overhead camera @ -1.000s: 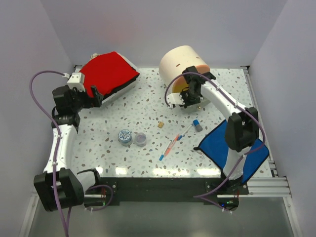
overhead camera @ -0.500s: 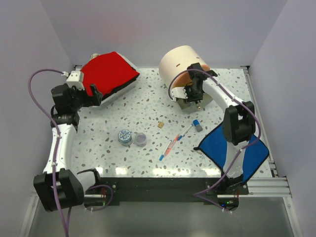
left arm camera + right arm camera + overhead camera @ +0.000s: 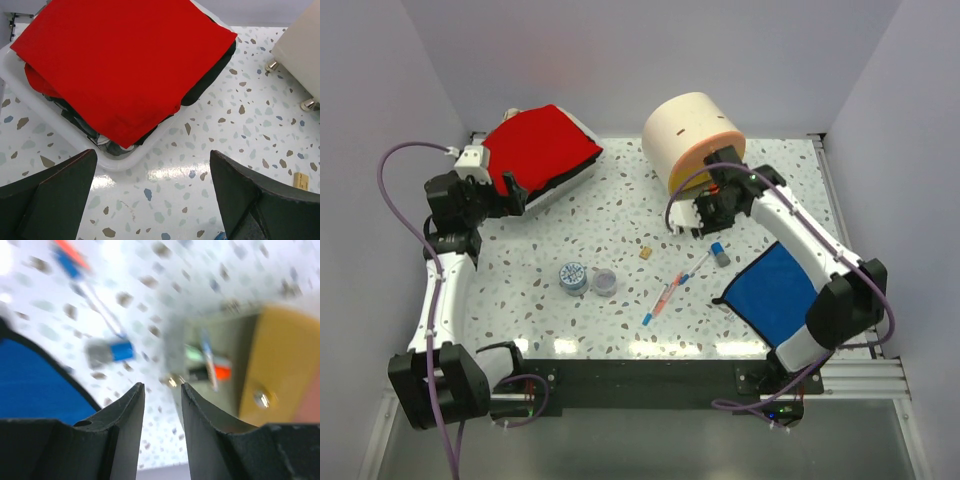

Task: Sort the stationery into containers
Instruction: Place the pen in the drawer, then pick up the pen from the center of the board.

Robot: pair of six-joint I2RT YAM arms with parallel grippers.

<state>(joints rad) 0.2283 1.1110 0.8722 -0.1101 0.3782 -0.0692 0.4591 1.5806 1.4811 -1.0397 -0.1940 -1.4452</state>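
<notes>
The cream drum (image 3: 688, 128) stands at the back. Its grey-green drawer (image 3: 272, 360) is pulled open and holds an orange-black highlighter (image 3: 220, 373), a pale green marker (image 3: 193, 353) and a thin pen (image 3: 208, 359). My right gripper (image 3: 704, 218) (image 3: 161, 387) hangs open and empty just in front of that drawer. A blue-grey stub (image 3: 719, 252) (image 3: 108, 352), three pens (image 3: 666, 296), a tan cube (image 3: 646, 254) and two tape rolls (image 3: 574, 276) lie on the table. My left gripper (image 3: 516, 196) (image 3: 152, 160) is wide open beside the white case (image 3: 120, 161) with the red top (image 3: 542, 148).
A flat blue cloth (image 3: 782, 292) lies at the front right under the right arm. The drum's metal feet (image 3: 272, 65) show in the left wrist view. Walls close the table on three sides.
My right gripper has opened and drawn back a little from the drawer toward the table's middle, while its elbow swung out to the right. The left arm has not moved.
</notes>
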